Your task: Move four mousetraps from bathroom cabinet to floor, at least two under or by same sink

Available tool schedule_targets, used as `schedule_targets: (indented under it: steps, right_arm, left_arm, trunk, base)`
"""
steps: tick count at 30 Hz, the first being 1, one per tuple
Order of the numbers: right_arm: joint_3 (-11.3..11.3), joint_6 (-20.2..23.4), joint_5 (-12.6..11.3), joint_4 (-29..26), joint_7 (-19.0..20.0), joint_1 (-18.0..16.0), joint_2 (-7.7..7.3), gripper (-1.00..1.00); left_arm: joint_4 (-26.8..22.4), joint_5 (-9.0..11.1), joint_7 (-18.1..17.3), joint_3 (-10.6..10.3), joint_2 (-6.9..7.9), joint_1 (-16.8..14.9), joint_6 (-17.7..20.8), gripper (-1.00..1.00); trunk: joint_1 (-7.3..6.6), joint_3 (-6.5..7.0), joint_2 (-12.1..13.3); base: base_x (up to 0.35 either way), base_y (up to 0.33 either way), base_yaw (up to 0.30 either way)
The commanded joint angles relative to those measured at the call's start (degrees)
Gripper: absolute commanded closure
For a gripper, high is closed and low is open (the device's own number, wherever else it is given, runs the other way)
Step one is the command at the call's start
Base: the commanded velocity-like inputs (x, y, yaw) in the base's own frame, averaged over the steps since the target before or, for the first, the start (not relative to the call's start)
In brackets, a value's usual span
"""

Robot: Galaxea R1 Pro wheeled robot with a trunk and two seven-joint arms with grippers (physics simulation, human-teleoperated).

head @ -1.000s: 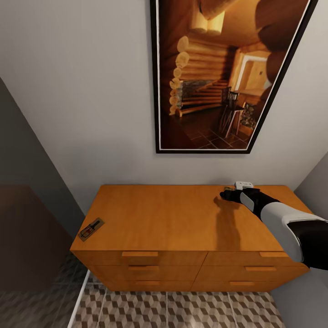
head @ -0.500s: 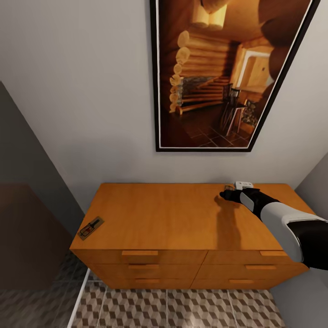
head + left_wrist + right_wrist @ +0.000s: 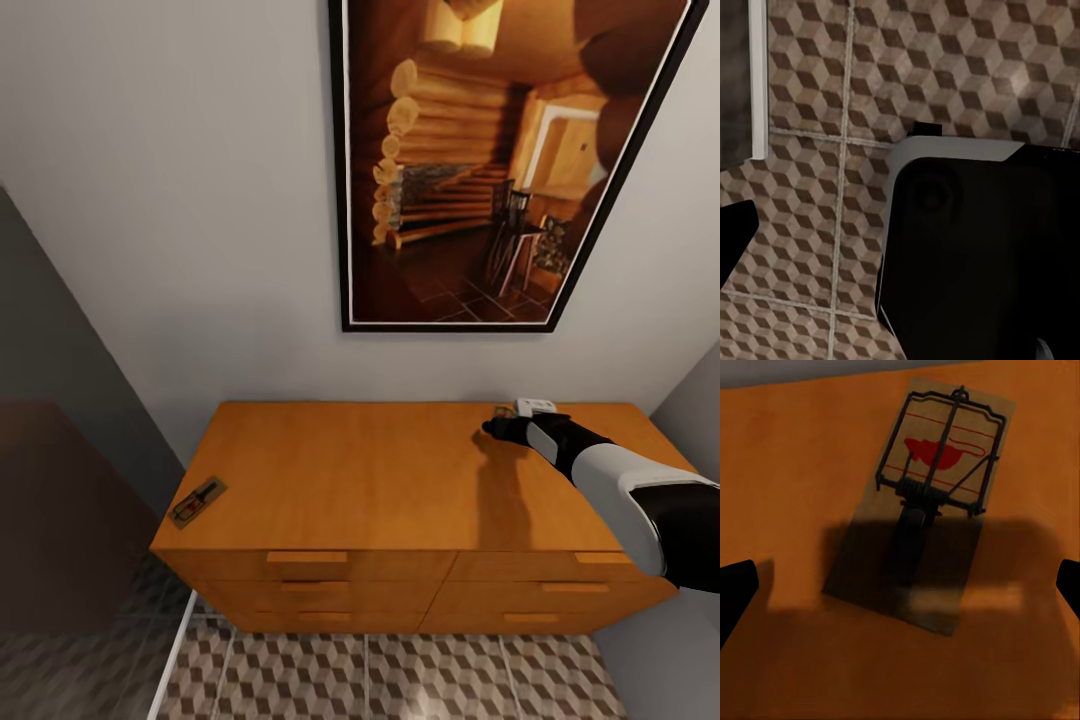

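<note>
Right gripper (image 3: 492, 427) poised over a mousetrap on the cabinet (image 3: 380, 480).
One mousetrap (image 3: 199, 501) lies at the left front corner; at the right rear, my spread-wide fingers straddle another mousetrap (image 3: 926, 506). I should descend squarely, then pinch its edges.

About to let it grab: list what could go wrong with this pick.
1. The mousetrap lies flat on the cabinet top, between the open right pincer fingertips but skewed to them; closing could pinch corners and spin it.
2. It sits near the back edge by the wall, so a nudge may push it against the wall.
3. The other mousetrap lies right at the front left corner, easily knocked off.
</note>
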Motion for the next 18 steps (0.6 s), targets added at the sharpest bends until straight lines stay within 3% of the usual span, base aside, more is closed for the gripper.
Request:
schedule_targets:
  steps: [1, 7, 18]
  right_arm:
    - [0.5, 0.3, -0.5, -0.1, 0.1, 0.0, -0.03, -1.0]
    - [0.5, 0.3, -0.5, -0.1, 0.1, 0.0, -0.03, -1.0]
    - [0.5, 0.3, -0.5, -0.1, 0.1, 0.0, -0.03, -1.0]
  left_arm:
    - [0.0, 0.5, 0.3, -0.5, 0.03, 0.0, -0.2, -1.0]
    - [0.0, 0.5, 0.3, -0.5, 0.03, 0.0, -0.2, -1.0]
    - [0.0, 0.5, 0.3, -0.5, 0.03, 0.0, -0.2, -1.0]
  trunk:
    - [0.04, -0.1, -0.1]
    - [0.04, -0.11, -0.1]
    - [0.04, -0.11, -0.1]
  base:
    - [0.13, 0.0, 0.0]
    - [0.149, 0.0, 0.0]
    - [0.027, 0.0, 0.0]
